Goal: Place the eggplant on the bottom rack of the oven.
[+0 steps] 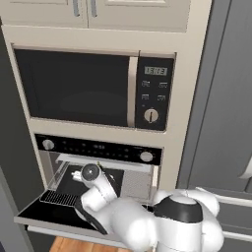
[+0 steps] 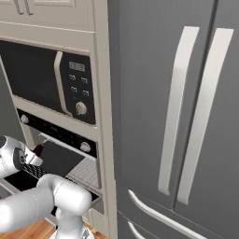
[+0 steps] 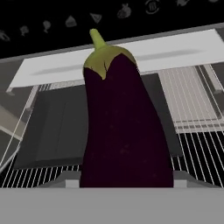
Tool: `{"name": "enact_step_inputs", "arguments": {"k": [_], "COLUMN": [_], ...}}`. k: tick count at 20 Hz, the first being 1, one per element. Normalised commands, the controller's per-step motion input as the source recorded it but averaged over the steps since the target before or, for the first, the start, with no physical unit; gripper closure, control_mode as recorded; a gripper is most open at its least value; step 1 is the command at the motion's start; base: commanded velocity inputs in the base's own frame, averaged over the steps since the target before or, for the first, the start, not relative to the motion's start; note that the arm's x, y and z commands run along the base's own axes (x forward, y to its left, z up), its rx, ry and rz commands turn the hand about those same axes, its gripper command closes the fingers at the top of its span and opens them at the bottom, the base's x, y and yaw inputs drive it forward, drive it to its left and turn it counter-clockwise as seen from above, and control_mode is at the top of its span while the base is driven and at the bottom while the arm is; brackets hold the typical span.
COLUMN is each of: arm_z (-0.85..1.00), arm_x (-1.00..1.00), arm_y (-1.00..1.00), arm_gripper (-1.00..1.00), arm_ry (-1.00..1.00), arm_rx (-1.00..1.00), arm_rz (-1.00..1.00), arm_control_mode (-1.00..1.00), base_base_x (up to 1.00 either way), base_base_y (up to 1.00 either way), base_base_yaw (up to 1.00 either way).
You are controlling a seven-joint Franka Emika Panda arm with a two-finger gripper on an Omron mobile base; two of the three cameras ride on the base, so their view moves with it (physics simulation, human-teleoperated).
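From my remote station, I see the tool (image 3: 127, 183) pinching the eggplant (image 3: 124, 127) at its lower end, its fingers mostly hidden behind the dark purple body in the hand view. The eggplant points stem-first, its green cap and stalk toward the black control strip (image 1: 98, 147) of the oven (image 1: 98, 177), and it hangs above the bottom rack (image 3: 197, 162), whose thin silver bars show on either side of it; I cannot tell whether it touches them. A flat dark tray (image 3: 57, 127) sits on the rack behind the eggplant. In the left base view the arm's wrist (image 1: 91, 173) reaches into the open cavity over the dropped door (image 1: 44, 214). The microwave (image 1: 93, 88) sits above the oven, and the grey refrigerator (image 2: 177, 102) stands to the right.
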Motion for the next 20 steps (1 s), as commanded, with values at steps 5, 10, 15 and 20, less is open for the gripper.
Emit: {"name": "enact_step_inputs", "arguments": {"k": [5, 10, 15, 20], "arm_z": [-0.35, -0.28, -0.09, -0.23], "arm_x": [0.39, 0.35, 0.12, 0.02], "arm_y": [0.30, 0.00, 0.00, 0.04], "arm_gripper": [1.00, 1.00, 1.00, 1.00], "arm_ry": [0.07, 0.12, 0.06, 0.00], "arm_rx": [-0.04, 0.00, 0.01, 0.00], "arm_rz": [0.00, 0.00, 0.01, 0.00], "arm_control_mode": [-1.00, -1.00, -1.00, -1.00], "base_base_x": [0.00, 0.00, 0.00, 0.00], "base_base_y": [0.00, 0.00, 0.00, 0.00], "base_base_yaw": [0.00, 0.00, 0.00, 0.00]}}
